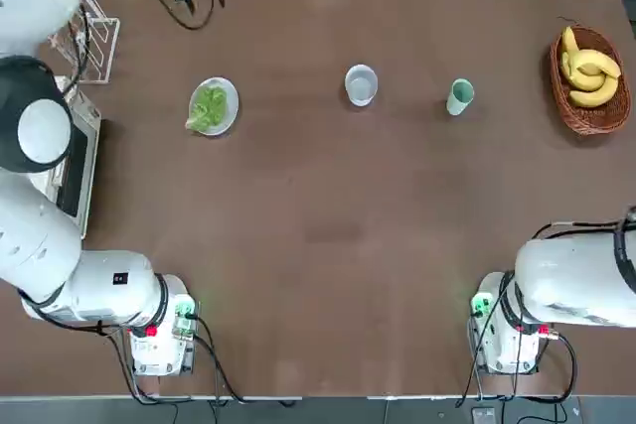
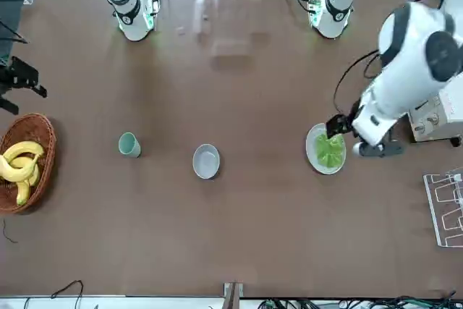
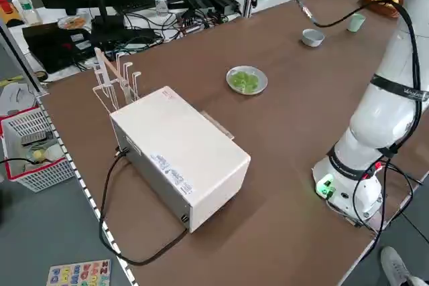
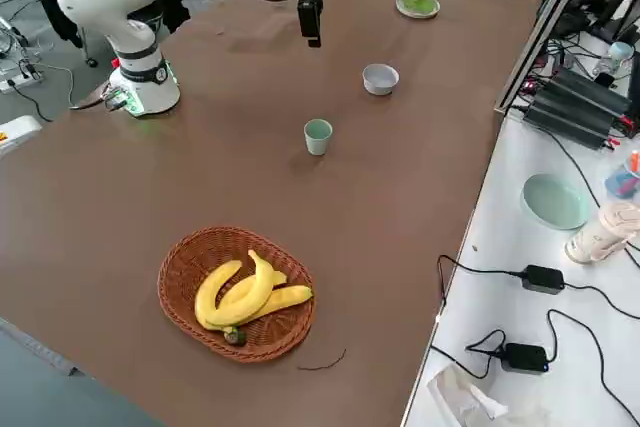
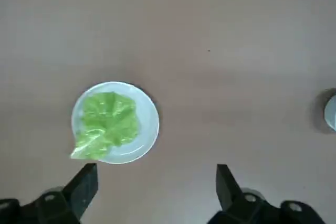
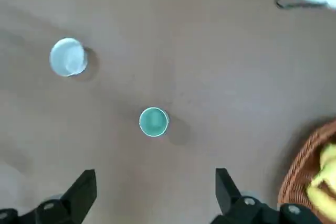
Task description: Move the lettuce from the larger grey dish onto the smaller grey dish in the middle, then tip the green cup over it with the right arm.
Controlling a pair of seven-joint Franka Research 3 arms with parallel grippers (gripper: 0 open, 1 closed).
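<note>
The lettuce (image 1: 208, 107) lies on the larger grey dish (image 1: 228, 94) at the table's left. The smaller grey dish (image 1: 361, 84), a small bowl, stands in the middle with nothing in it. To its right stands the green cup (image 1: 459, 96), upright. My left gripper (image 5: 156, 184) hangs open above the table, on the robot's side of the plate (image 5: 148, 121) and its lettuce (image 5: 105, 124); in the front view the left gripper (image 2: 337, 127) shows beside the plate. Open as well, my right gripper (image 6: 155, 192) is high over the table, looking down on the cup (image 6: 153, 121) and the bowl (image 6: 68, 57).
A wicker basket (image 1: 574, 111) with bananas (image 1: 590, 74) sits at the far right. A white box (image 3: 177, 155) and a wire rack (image 3: 114, 78) stand at the table's left edge. Cables lie along the far edge.
</note>
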